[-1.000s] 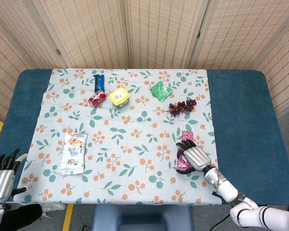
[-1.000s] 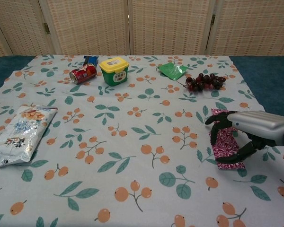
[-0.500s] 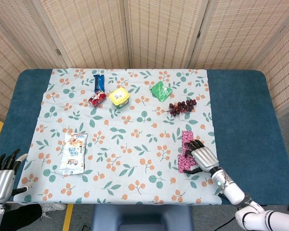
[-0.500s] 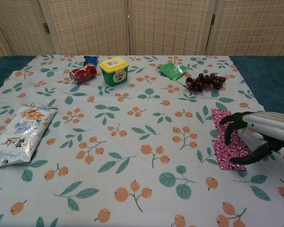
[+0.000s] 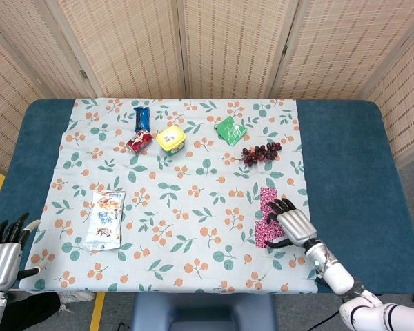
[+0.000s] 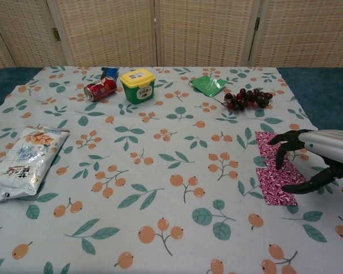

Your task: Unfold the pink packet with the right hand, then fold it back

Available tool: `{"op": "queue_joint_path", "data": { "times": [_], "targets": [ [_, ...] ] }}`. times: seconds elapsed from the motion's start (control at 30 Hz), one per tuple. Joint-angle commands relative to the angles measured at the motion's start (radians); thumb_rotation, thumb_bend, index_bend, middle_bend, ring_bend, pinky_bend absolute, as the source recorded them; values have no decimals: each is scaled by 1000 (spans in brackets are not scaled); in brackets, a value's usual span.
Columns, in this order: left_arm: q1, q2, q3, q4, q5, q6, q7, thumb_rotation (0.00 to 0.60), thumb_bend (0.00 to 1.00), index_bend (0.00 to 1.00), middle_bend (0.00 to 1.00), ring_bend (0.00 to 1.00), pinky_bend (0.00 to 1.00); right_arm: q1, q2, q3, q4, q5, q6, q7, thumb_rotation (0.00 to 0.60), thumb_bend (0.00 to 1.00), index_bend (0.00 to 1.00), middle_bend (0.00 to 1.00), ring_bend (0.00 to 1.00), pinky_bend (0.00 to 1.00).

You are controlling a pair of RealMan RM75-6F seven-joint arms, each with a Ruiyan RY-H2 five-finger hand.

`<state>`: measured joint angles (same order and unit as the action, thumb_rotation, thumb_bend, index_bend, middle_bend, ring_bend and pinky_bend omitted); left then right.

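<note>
Over on the near right of the floral-clothed surface [image 5: 193,207], one flat pink patterned packet [image 6: 274,171] lies spread open. The right robot hand [image 6: 317,155] is down on its right edge, fingers [image 6: 283,149] splayed wide, gripping nothing. One yellow-lidded green tub [image 6: 138,85] stands closed at the far side; the left robot hand [image 5: 3,252] waits open at the near left edge.

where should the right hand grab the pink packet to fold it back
Probably the right long edge of the pink packet, coming from the right, where the right hand is down with fingers spread. The packet lies flat and opened on the tablecloth, so an edge must be lifted and swept leftward.
</note>
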<state>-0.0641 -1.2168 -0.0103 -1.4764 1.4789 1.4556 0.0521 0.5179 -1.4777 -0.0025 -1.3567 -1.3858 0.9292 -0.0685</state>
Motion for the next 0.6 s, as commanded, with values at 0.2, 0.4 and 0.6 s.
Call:
{"op": "queue_joint_path", "data": {
  "times": [0.2, 0.4, 0.6],
  "targets": [
    [4, 0, 1, 8, -4, 0, -8, 600, 215, 200, 76, 149, 0, 27, -44, 17, 43, 12, -39, -3, 328, 246, 374, 125, 0, 0],
    [4, -3, 1, 11, -1, 1, -12, 600, 215, 200, 76, 148, 0, 22, -42, 19, 51, 24, -35, -12, 328, 246, 374, 125, 0, 0],
    [1, -4, 0, 13, 0, -3, -11, 600, 215, 200, 76, 149, 0, -3, -17, 6, 47, 38, -20, -20, 330, 246, 374, 125, 0, 0]
  ]
}}
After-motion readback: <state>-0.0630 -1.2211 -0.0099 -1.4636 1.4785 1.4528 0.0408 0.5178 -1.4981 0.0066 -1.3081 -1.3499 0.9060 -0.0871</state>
